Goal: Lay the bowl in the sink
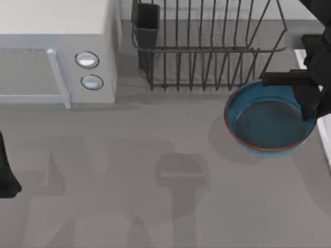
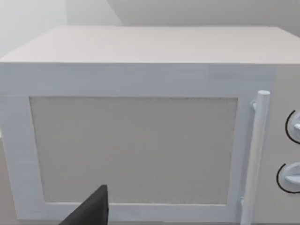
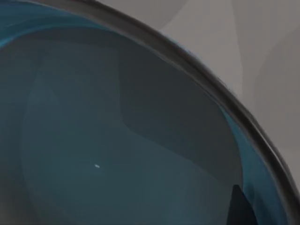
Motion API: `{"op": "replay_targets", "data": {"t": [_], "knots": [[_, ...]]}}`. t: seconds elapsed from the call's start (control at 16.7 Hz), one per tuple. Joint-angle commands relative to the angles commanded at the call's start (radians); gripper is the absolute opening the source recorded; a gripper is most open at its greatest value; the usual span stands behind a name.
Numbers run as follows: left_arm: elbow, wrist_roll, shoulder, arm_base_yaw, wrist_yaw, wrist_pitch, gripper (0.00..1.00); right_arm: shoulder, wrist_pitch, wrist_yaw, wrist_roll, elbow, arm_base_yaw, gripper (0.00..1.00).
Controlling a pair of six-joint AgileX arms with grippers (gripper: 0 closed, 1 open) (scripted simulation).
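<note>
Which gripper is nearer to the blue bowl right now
Right. The right gripper is at the bowl, over its right rim; the left gripper is parked far across at the table's left edge.

The right pincer (image 1: pixel 309 106) covers the bowl's (image 1: pixel 266 121) far-right rim, its fingers lost against the dark arm. The sink (image 1: pixel 325 135), cut by the top view's right edge, shows perhaps only a rim strip. The microwave (image 1: pixel 57 49) runs off the left edge.
</note>
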Motion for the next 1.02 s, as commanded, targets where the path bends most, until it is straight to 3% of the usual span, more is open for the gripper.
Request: {"op": "replay_targets", "data": {"t": [0.18, 0.42, 1.02], "knots": [[0.000, 0.000, 0.000, 0.000, 0.000, 0.000, 1.00, -0.019, 0.090, -0.042, -0.019, -0.053, -0.028, 0.00], [0.000, 0.000, 0.000, 0.000, 0.000, 0.000, 1.00, -0.045, 0.349, -0.139, -0.058, -0.200, -0.116, 0.00], [0.000, 0.000, 0.000, 0.000, 0.000, 0.000, 1.00, -0.083, 1.475, -0.387, -0.211, -0.769, -0.512, 0.00]]}}
